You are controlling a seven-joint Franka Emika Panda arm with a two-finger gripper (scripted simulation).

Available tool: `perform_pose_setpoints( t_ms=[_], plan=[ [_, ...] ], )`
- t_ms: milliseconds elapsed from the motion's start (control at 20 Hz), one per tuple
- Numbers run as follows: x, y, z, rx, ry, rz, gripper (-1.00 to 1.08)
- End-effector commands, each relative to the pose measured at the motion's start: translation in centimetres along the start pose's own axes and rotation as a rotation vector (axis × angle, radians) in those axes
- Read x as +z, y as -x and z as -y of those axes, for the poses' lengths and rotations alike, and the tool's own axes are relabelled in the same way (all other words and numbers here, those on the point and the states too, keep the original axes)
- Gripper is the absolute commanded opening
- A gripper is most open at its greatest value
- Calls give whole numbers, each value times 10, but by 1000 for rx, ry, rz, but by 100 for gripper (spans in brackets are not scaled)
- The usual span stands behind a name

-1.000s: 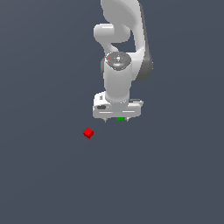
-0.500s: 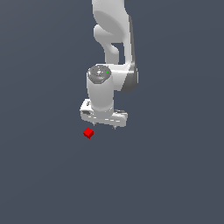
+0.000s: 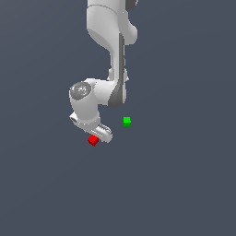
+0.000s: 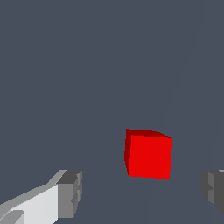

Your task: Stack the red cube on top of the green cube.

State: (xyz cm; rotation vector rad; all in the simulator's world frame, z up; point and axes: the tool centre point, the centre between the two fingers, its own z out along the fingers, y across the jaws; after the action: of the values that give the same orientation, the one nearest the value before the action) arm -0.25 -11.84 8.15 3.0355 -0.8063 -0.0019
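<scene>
**Red cube under spread fingers; green cube apart**

Red cube (image 3: 93, 140): on the grey table (image 3: 184, 184), just beneath the gripper (image 3: 102, 133); in the wrist view it sits in the gap between the two fingers (image 4: 70, 194), nearer the far one, touching neither. Fingers: spread wide, holding nothing. Green cube (image 3: 126, 121): on the table, to the exterior view's right of the red cube and a little farther back, apart from it and from the gripper. Arm: white, reaching down from above.
</scene>
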Motion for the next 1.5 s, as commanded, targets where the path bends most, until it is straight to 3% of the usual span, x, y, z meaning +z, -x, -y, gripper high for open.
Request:
perform_pose_setpoints(
  t_ms=[0,400,1100,1150,1450],
  plan=[
    [7,-2,-11,48,0,-1,100],
    [14,-3,-16,66,0,0,100],
    [62,-2,-18,75,-1,-1,100],
    [62,-2,-18,75,-1,-1,-100],
    [62,-2,-18,75,-1,-1,-100]
  ],
)
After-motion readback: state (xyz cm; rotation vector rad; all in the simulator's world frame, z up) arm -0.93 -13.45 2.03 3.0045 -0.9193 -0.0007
